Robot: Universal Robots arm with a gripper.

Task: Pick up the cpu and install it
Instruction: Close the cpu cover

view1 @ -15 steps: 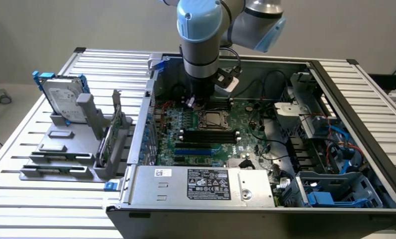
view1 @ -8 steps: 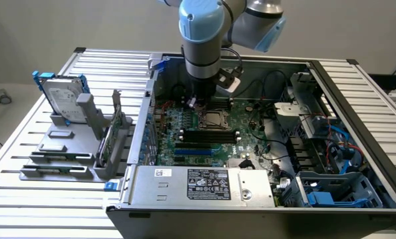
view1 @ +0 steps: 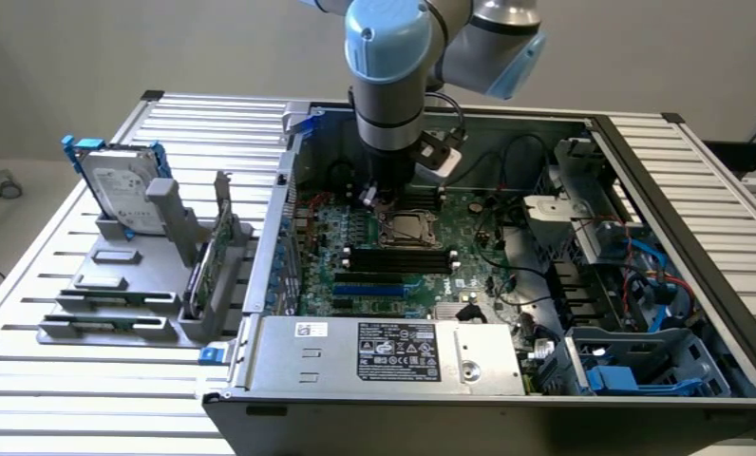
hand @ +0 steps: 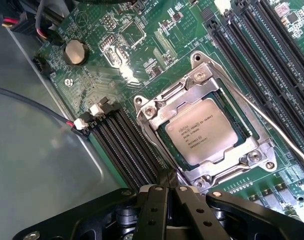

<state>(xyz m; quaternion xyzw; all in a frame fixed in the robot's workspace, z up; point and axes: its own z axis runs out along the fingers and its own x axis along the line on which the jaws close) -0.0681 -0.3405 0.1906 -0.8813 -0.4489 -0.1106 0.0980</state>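
Silver cpu (hand: 204, 131) seated flat in the metal-framed socket (hand: 256, 152) on the green motherboard (hand: 137, 50), centre frame in the exterior view. Close over the socket, gripper (hand: 170, 192) pinched shut and empty, inside the open computer case (view1: 480, 423) on the slatted worktop (view1: 48, 380).

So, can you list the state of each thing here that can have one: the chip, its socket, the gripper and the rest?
cpu: seated flat in the socket, shiny top up.
socket: metal frame down around the cpu; lever latch cannot be told.
gripper: shut, holding nothing, near the socket.
memory slots: empty.
hard drive: upright in the grey holder, outside the case.
computer case: side open.
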